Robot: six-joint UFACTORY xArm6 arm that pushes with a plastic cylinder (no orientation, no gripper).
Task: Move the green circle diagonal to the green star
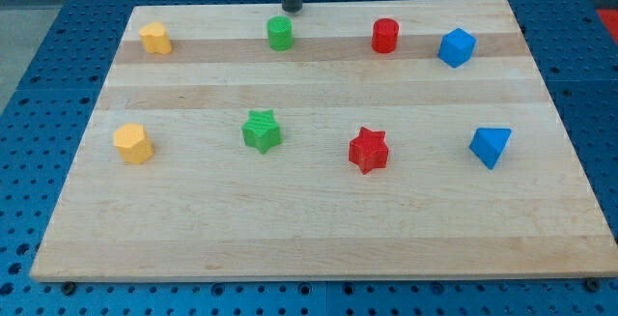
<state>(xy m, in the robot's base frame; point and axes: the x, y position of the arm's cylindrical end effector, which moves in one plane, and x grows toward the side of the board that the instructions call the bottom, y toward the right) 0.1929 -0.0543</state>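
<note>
Rod only, no jaws to report — my tip [291, 10] sits at the board's top edge just behind the green circle [280, 34], placed, I judge, to push it off the green star [262, 130]'s line.

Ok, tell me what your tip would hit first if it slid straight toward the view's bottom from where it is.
Most likely the green circle: my tip sits just above it, slightly toward the view's right, so it could catch only its edge. Next in that line is the green star.
</note>
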